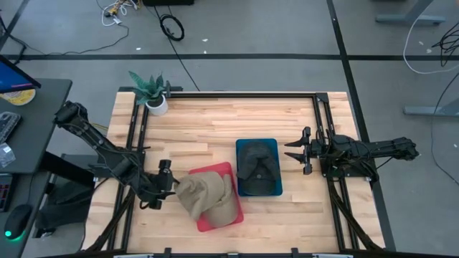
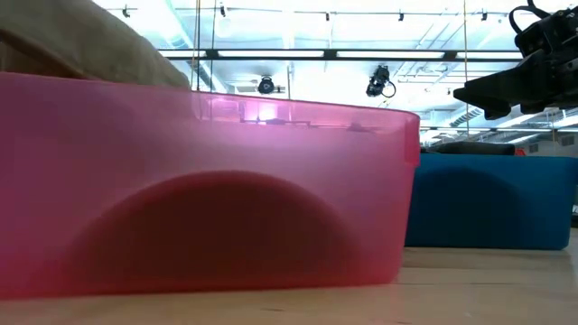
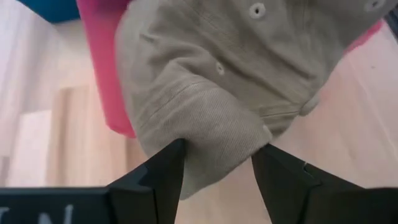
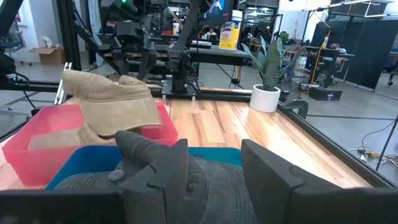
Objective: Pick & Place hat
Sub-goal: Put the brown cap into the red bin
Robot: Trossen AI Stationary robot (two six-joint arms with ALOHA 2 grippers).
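Low in the high view, left of centre, the left end effector (image 1: 169, 185) is closing on a fold at the edge of the tan hat (image 1: 204, 193), which is draped over the red bin (image 1: 222, 216) with part hanging past the wall; holding the fabric edge probably lets the arm lift or drag the hat without reaching inside. At the right of that view, the right end effector (image 1: 295, 152) waits with fingers apart beside the blue bin (image 1: 273, 188), where a dark hat (image 1: 257, 163) lies.
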